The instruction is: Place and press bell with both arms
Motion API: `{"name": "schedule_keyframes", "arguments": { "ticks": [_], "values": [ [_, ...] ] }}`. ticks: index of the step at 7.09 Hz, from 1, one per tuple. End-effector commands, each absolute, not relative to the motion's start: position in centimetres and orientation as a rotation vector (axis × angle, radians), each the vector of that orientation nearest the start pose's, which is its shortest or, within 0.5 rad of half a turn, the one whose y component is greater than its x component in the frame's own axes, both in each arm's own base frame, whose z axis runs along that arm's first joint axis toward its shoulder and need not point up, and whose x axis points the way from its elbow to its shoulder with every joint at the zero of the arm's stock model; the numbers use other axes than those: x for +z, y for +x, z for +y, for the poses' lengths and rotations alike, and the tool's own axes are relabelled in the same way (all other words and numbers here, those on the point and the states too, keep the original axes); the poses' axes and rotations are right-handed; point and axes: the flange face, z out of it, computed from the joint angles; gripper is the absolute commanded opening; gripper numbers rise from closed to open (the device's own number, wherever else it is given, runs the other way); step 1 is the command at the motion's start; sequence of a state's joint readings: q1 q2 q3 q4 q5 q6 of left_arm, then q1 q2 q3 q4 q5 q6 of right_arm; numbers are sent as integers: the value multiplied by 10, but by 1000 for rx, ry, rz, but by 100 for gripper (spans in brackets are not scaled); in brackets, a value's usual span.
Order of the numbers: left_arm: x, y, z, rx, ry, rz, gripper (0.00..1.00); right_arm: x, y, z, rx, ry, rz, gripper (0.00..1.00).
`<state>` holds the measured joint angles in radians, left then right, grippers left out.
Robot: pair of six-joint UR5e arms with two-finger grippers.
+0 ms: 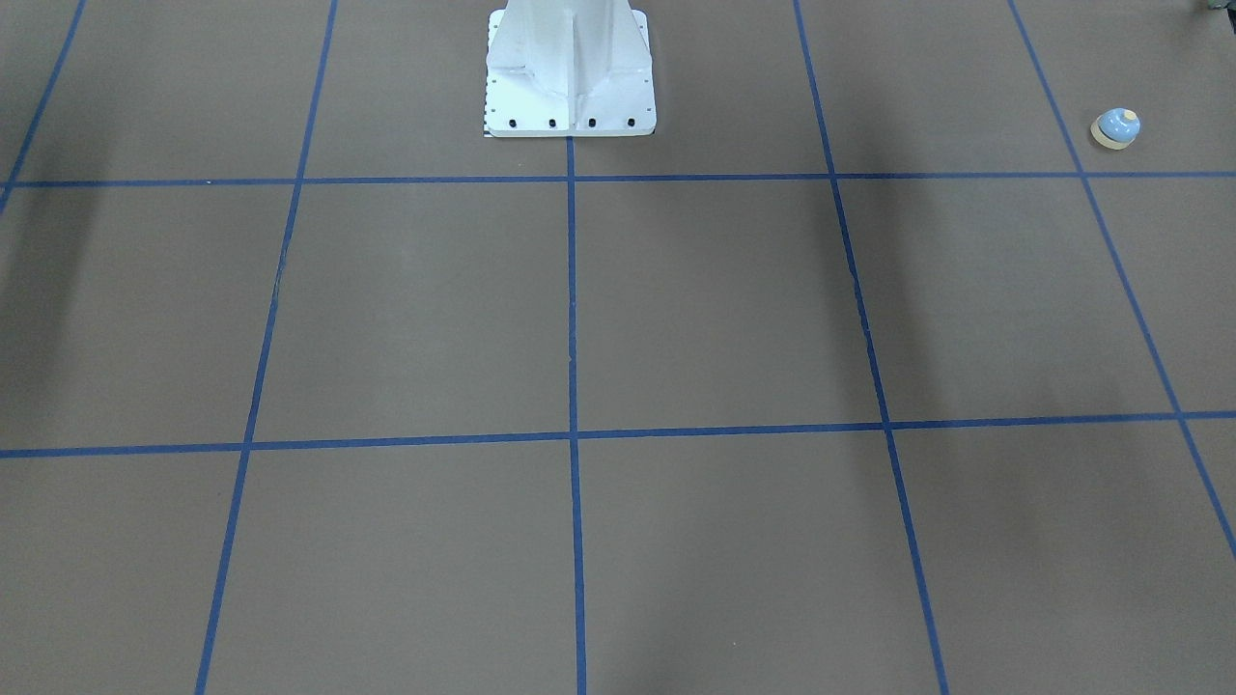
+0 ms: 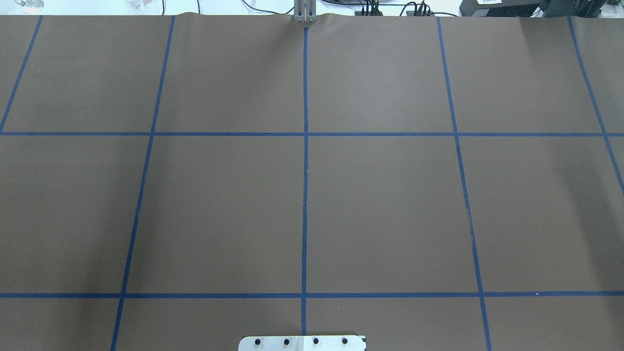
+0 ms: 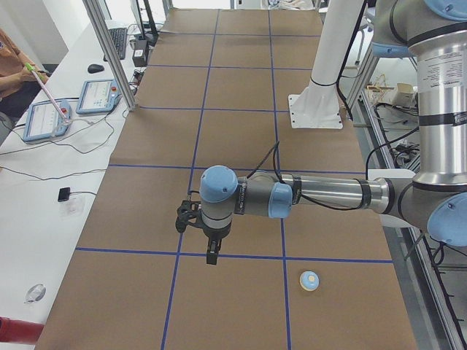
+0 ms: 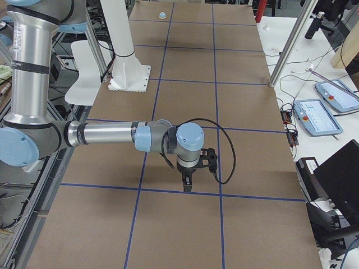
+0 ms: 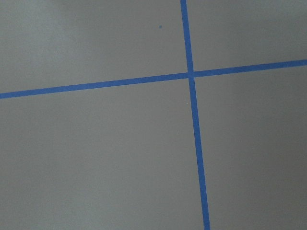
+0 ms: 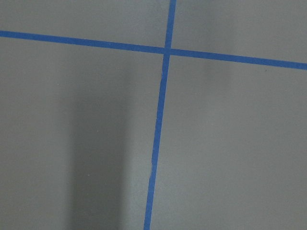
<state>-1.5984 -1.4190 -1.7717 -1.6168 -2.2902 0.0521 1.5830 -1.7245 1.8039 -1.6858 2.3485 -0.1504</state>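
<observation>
The light-blue bell (image 1: 1116, 126) with its cream button and rim stands upright on the brown table at the end on my left side. It also shows in the exterior left view (image 3: 310, 280) and far off in the exterior right view (image 4: 162, 15). My left gripper (image 3: 211, 255) points down above the table, apart from the bell and further from my base than it. My right gripper (image 4: 187, 184) points down over the table's other end. I cannot tell whether either is open or shut. Both wrist views show only the table and tape lines.
The white bolted pedestal (image 1: 570, 68) stands at the middle of the robot's edge. Blue tape lines (image 2: 305, 146) divide the brown table into squares. A side bench holds teach pendants (image 3: 44, 120) and cables. A metal frame post (image 3: 109, 51) stands at the table's operator edge.
</observation>
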Motion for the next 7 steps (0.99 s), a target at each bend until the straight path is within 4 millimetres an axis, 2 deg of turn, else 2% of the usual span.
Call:
{"name": "schedule_keyframes", "arguments": {
  "ticks": [1,4,7],
  "values": [
    [628,-80,-432,58,120,715,100,623,67,-423,-123,32,-780,100],
    [627,-80,-432,57,120,715,100,623,67,-424,-125,35,-779,100],
    [600,-72,-434,79,134,687,100,623,67,-423,-124,35,-778,100]
  ]
}}
